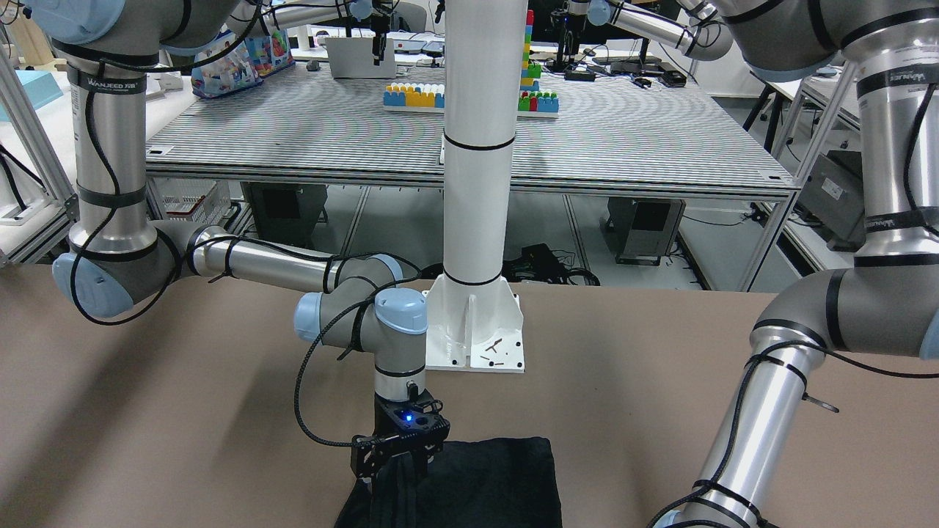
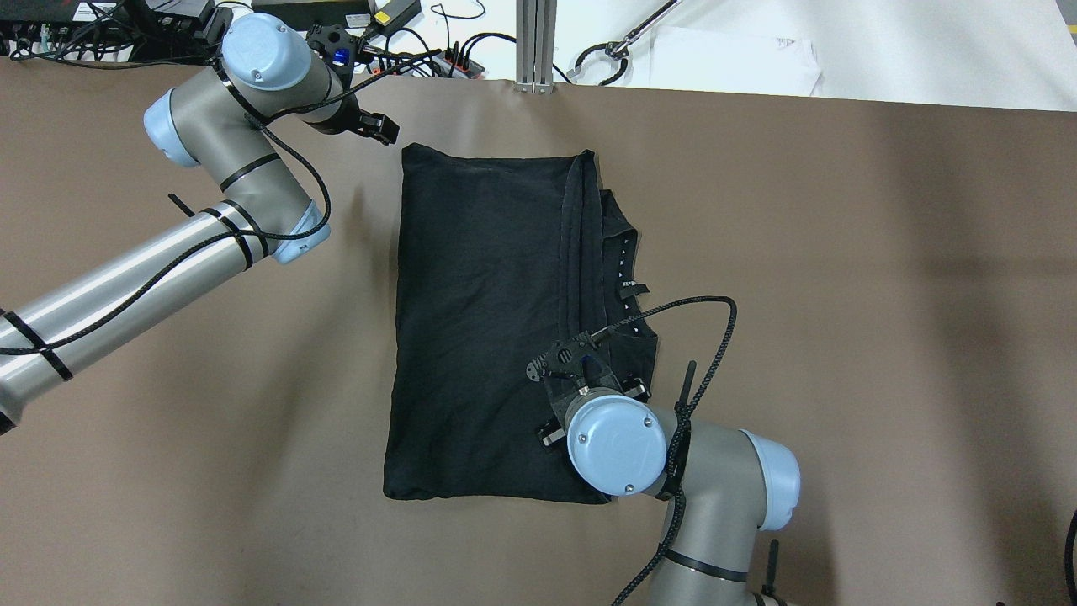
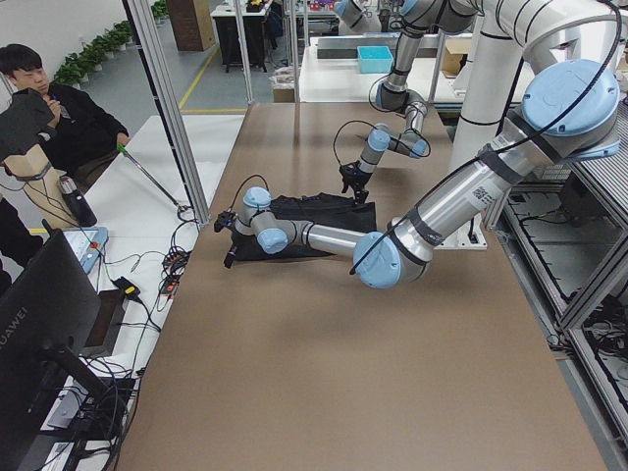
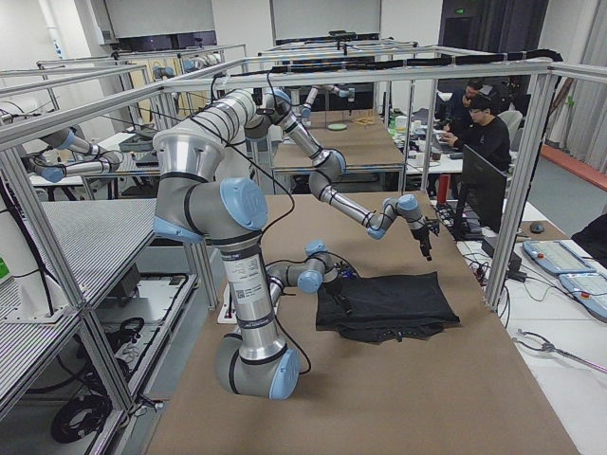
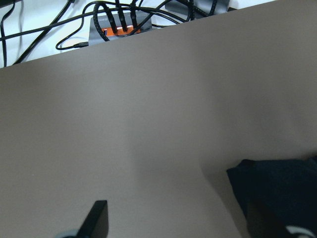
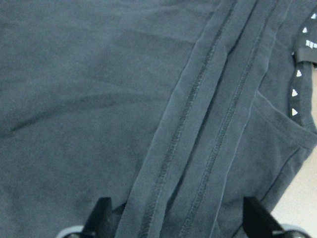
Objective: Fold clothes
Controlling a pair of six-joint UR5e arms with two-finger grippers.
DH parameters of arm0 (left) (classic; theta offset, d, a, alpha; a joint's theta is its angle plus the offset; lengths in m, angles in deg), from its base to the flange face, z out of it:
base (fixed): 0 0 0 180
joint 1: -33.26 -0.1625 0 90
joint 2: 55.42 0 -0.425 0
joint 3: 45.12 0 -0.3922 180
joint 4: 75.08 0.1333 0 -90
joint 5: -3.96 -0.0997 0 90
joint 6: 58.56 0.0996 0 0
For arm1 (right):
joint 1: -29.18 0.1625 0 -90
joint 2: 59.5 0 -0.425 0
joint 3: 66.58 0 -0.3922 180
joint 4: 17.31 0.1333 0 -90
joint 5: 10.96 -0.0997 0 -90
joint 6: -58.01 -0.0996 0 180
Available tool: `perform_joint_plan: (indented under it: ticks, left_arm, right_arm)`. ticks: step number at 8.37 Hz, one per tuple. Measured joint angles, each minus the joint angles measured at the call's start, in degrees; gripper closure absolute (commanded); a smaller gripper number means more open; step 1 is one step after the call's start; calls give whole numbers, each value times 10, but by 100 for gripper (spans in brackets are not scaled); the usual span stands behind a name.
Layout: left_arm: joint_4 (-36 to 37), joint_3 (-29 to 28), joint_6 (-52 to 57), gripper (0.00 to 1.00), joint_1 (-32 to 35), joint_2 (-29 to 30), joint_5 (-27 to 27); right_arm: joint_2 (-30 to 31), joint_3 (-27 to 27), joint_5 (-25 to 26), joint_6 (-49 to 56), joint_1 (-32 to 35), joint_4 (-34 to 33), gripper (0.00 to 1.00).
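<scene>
The cloth (image 2: pixel 480 320) lies part-folded on the table (image 2: pixel 841 252). The right end effector (image 1: pixel 402 463), spread wide over its stacked hems (image 6: pixel 198 124), may pinch only one layer and drag the fold askew. The left end effector (image 2: pixel 370 124) hangs released beside a corner.

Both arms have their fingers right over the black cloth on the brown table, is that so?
Not quite. Only the right arm's fingers are over the black cloth. The left arm's fingers are over bare brown table, just off the cloth's far corner. The left wrist view and the overhead view both show this.
</scene>
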State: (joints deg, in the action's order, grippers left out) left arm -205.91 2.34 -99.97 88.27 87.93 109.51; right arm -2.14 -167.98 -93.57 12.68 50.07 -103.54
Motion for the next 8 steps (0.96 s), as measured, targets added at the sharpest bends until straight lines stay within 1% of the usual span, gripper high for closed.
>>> perform_joint_plan:
  ticks: [2, 4, 5, 7, 8]
  left_arm:
    - [0, 0, 0, 0, -1, -1, 0]
    - [0, 0, 1, 0, -1, -3, 0]
    - [0, 0, 1, 0, -1, -4, 1]
    - [0, 0, 1, 0, -1, -5, 1]
    - [-1, 0, 1, 0, -1, -5, 1]
  right_arm:
    - [-11, 20, 0, 31, -6, -15, 11]
    - [-32, 20, -2, 38, -10, -64, 17]
    - [-37, 19, -2, 39, -14, -80, 21]
    - [-38, 20, 8, 37, -25, -97, 40]
    - [-38, 20, 15, 37, -29, -105, 42]
